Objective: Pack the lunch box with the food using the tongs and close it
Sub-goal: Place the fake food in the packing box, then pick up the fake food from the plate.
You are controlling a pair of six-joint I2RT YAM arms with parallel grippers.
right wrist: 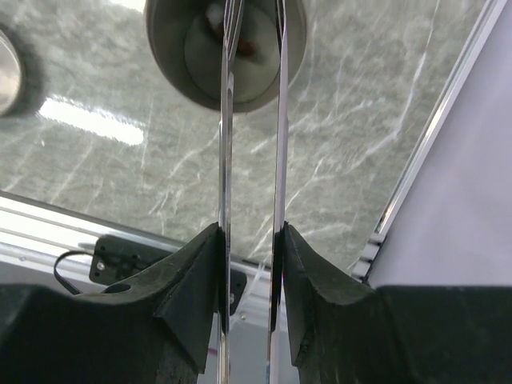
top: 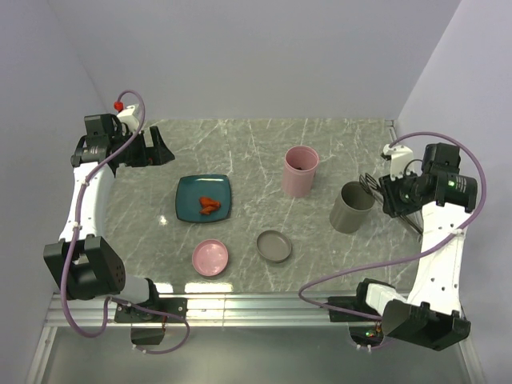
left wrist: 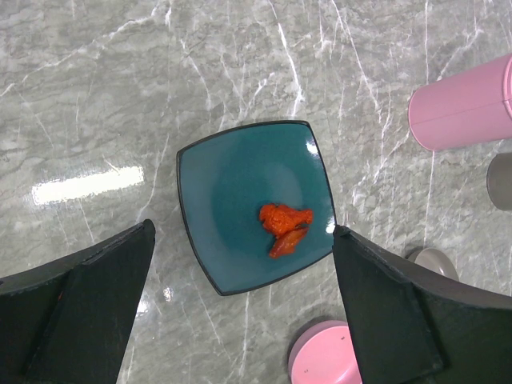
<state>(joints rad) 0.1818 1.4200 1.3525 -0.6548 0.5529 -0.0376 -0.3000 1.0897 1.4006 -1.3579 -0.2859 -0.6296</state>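
Red-orange food (top: 210, 206) (left wrist: 284, 220) lies on a teal square plate (top: 186, 188) (left wrist: 224, 176). My left gripper (top: 152, 148) (left wrist: 244, 230) hangs open to the left of the plate, empty. At the right, my right gripper (top: 390, 192) (right wrist: 250, 232) is shut on the silver tongs (right wrist: 226, 120) (top: 368, 184), one slim arm against each finger. The two arms stand apart and reach down over the grey round tub of the lunch box (top: 352, 210) (right wrist: 164, 48). Inside it I see a beige piece (right wrist: 214, 16) and a reddish-brown piece (right wrist: 248, 46).
A tall pink tub (top: 300, 170) (left wrist: 464, 100) stands behind the table's middle. A pink lid (top: 210, 258) (left wrist: 324, 356) and a grey lid (top: 274, 246) (left wrist: 436, 260) lie near the front edge. Walls close in the table at back and right.
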